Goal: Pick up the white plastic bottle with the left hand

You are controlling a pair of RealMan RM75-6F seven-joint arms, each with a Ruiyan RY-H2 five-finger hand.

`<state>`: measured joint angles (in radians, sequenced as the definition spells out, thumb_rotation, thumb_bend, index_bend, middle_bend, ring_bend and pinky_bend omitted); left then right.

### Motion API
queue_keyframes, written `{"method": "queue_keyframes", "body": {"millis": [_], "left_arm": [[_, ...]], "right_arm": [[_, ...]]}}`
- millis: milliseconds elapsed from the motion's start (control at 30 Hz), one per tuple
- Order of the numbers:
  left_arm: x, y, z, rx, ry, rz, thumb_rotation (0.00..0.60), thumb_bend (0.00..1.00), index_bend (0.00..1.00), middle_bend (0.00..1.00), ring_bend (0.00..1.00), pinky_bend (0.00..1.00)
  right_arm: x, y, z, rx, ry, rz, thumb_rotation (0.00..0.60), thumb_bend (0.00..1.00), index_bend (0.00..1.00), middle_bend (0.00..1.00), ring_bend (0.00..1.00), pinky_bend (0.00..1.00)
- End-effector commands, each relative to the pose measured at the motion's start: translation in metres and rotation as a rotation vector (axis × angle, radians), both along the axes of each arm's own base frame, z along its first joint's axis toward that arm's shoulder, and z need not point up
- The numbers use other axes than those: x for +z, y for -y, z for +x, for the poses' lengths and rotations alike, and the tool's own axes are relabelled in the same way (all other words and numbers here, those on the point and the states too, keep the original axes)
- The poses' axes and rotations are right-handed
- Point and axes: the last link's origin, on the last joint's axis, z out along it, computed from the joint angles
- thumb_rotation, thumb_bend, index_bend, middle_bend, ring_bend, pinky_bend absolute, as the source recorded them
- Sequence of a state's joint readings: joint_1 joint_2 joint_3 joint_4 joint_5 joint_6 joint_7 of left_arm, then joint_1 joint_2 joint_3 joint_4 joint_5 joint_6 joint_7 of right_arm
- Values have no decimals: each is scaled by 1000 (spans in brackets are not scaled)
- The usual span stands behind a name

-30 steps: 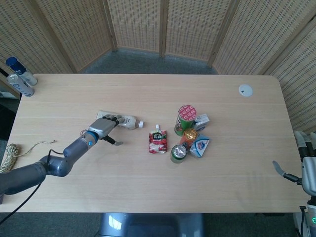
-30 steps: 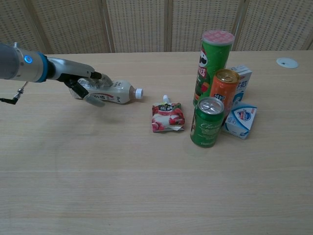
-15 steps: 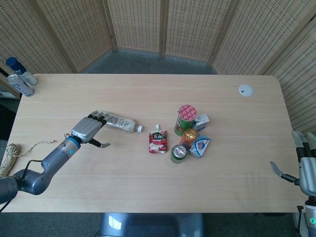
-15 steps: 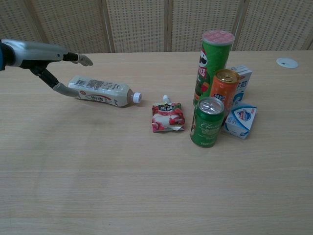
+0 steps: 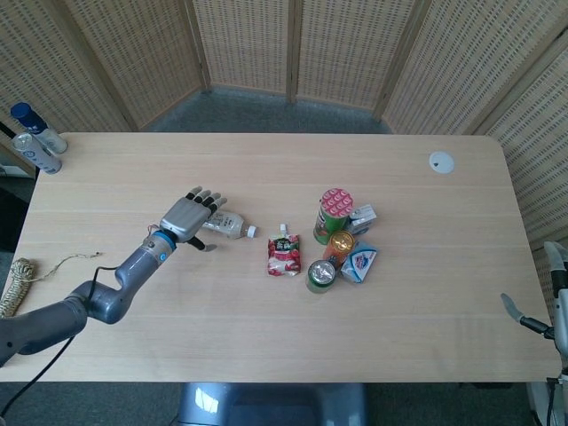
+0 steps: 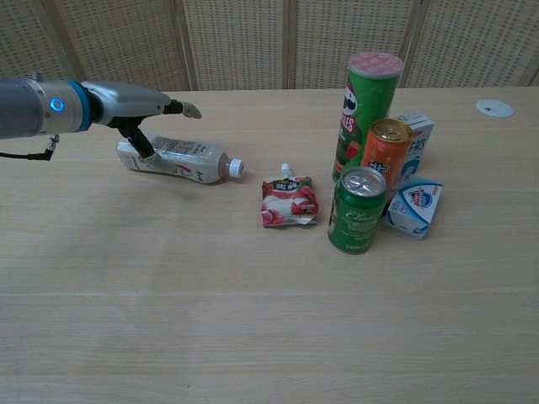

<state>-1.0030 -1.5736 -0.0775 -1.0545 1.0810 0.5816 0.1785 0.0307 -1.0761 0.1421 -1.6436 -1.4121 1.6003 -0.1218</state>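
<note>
Bottle lying flat, not yet gripped

The white plastic bottle point(image 6: 175, 157) is seen on its side, cap toward 4 o'clock; the left hand point(image 6: 139, 103) is held just above its base, fingers spread, nothing grasped. The right hand point(image 5: 552, 302) is well apart, its fingers unclear.

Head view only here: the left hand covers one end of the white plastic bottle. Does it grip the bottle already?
Observer: No. The chest view shows the left hand hovering above the white plastic bottle, with its fingers stretched flat.
Operator: And the thumb?
Observer: It points down along the bottle's near side. I cannot tell whether it touches.
Operator: Is the bottle lifted?
Observer: No, it lies flat on the wooden table.
</note>
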Motion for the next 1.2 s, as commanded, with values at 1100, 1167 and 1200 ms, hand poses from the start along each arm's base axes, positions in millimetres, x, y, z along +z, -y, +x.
{"method": "queue_keyframes", "body": {"millis": [1100,1167,1200], "left_arm": [[-40,5,-15,-39,27,90,600,325,653,680,632,769],[-32,5,-12,-37,72,113,600,334,670,696,647,783],[-28,5,-11,-34,93,120,600,339,678,703,654,788]], "right_arm": [[-1,-2,1,11,10,-15,255,265,0,129,0,0],[-1,-2,1,12,13,-14,255,267,0,129,0,0],[-2,-2,1,12,14,-12,257,268,0,129,0,0]]}}
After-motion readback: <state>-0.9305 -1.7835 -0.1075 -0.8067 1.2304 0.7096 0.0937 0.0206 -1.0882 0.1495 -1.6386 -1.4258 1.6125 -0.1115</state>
